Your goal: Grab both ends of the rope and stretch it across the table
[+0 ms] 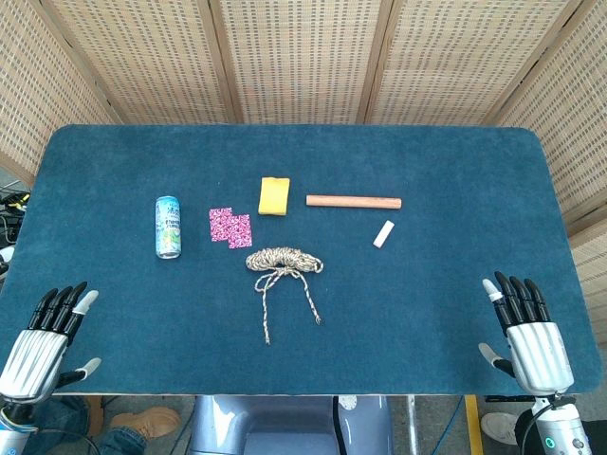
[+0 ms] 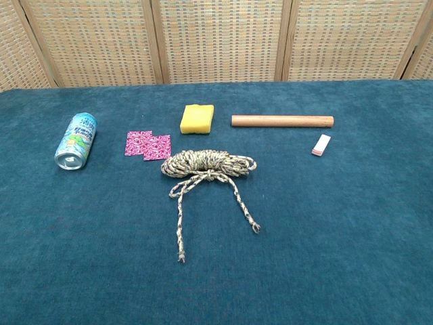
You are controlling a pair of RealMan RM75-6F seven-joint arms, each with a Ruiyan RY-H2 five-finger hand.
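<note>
A tan braided rope (image 1: 283, 261) (image 2: 206, 164) lies coiled at the middle of the blue table (image 1: 427, 284), with two loose ends trailing toward the front edge. One end (image 1: 266, 339) (image 2: 181, 258) points straight forward, the other (image 1: 318, 321) (image 2: 256, 229) angles right. My left hand (image 1: 47, 336) rests at the front left corner, fingers extended and apart, holding nothing. My right hand (image 1: 526, 332) sits at the front right corner, likewise spread and empty. Both hands are far from the rope. Neither hand shows in the chest view.
A drink can (image 1: 168, 227) (image 2: 76, 141) lies on its side at the left. Pink patterned squares (image 1: 230, 227) (image 2: 148, 145), a yellow sponge (image 1: 275, 195) (image 2: 197, 117), a wooden rod (image 1: 353, 201) (image 2: 282, 121) and a small white block (image 1: 383, 233) (image 2: 321, 145) lie behind the rope. Wicker screens stand behind the table.
</note>
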